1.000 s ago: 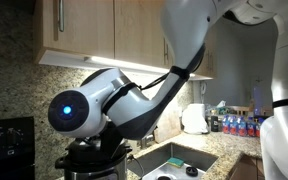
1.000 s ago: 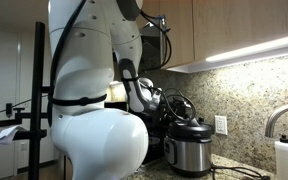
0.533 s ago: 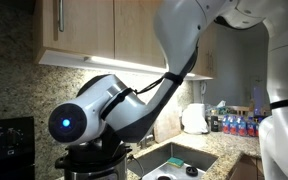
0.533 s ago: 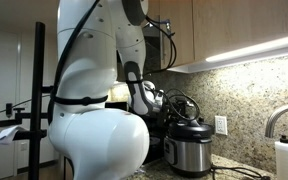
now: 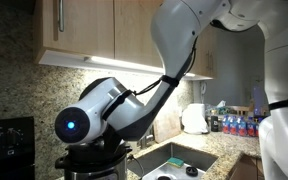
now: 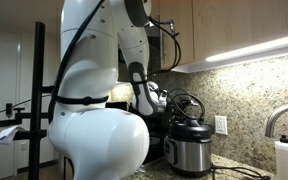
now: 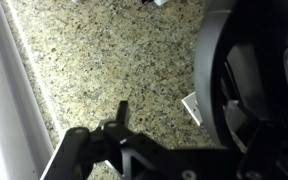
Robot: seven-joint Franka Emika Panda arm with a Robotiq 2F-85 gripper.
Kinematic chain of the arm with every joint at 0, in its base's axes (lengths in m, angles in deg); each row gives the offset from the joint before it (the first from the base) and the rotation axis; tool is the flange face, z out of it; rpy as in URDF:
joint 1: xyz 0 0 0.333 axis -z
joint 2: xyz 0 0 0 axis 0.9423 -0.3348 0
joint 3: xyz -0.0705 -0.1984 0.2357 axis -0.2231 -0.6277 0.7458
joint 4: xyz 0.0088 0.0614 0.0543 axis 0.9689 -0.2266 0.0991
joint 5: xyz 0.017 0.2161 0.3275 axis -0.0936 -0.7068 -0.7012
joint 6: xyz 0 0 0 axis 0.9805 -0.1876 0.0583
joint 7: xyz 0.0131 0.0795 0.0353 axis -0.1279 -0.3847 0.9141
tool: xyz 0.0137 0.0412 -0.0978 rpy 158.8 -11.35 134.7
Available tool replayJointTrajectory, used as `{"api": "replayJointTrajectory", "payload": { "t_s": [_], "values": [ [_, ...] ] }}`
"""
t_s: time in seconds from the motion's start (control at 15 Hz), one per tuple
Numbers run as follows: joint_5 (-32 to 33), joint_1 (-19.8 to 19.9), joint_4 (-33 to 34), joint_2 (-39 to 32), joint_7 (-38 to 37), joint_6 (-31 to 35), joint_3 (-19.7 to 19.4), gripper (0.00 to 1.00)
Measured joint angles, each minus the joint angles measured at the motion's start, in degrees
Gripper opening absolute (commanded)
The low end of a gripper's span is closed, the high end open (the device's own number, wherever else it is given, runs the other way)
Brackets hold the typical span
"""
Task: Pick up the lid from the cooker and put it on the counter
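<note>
The cooker (image 6: 189, 152) is a steel cylinder with black trim on the counter (image 6: 246, 172). The black domed lid (image 6: 189, 128) sits on it. In an exterior view my gripper (image 6: 174, 106) hangs just above the lid, among black cables. In the wrist view the lid's black rim (image 7: 209, 70) curves down the right side. My gripper (image 7: 179, 115) looks open. One finger (image 7: 122, 110) stands over speckled granite left of the rim. The other finger is lost against the dark lid. In an exterior view my arm's large joint (image 5: 84, 118) hides part of the lid.
A steel sink (image 5: 176, 160) lies beside the cooker. A white kettle (image 5: 194, 118) and several bottles (image 5: 239, 125) stand behind it. A faucet (image 6: 276, 118) and a soap bottle (image 6: 282, 160) are at the far side. Wooden cabinets (image 5: 94, 25) hang overhead.
My arm has shifted a little: the big joint sank lower over the cooker, and my wrist moved slightly toward the lid. The lid and cooker have not moved.
</note>
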Motion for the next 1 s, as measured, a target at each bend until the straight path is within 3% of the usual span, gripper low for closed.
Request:
{"api": "replayJointTrajectory", "payload": {
  "t_s": [0.13, 0.2, 0.27, 0.73, 1.0],
  "values": [
    [1.3, 0.0, 0.1, -0.5, 0.0, -0.4, -0.5, 1.0],
    [1.7, 0.0, 0.2, -0.7, 0.0, -0.6, -0.8, 0.75],
    [1.9, 0.0, 0.3, -0.8, 0.2, -0.7, -1.1, 0.73],
    [1.8, -0.9, 0.4, -1.8, 5.9, 0.0, -1.1, 0.27],
    [1.3, -1.3, 0.6, -1.8, 10.0, 1.4, -1.0, 0.05]
  ]
}}
